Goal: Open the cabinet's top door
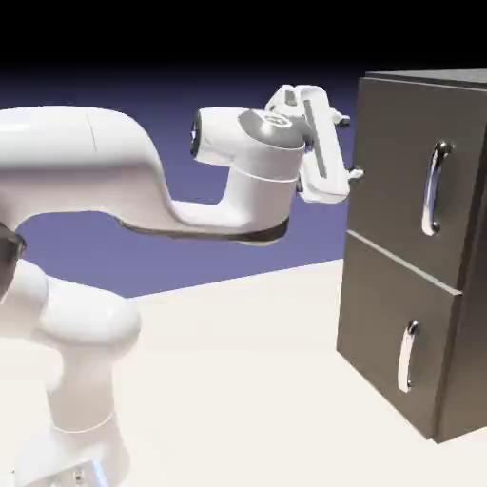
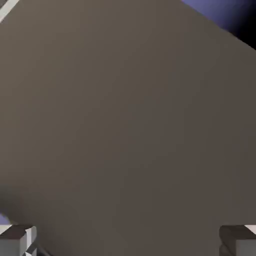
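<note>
You can see the tall dark cabinet [image 1: 452, 352] at the exterior view's right. Its big top door [image 1: 395, 143] is shut, above the small bottom door [image 1: 380, 328]. Your white arm [image 1: 86, 162] reaches toward it. Your gripper [image 1: 350, 147] is wide, with nothing in it, near the top door, away from its shiny handle [image 1: 433, 188].

The desk [image 1: 228, 380] is pale, its far edge slanting up toward the exterior view's right. Behind it is a blue-violet backdrop [image 1: 181, 262], black at the top.
</note>
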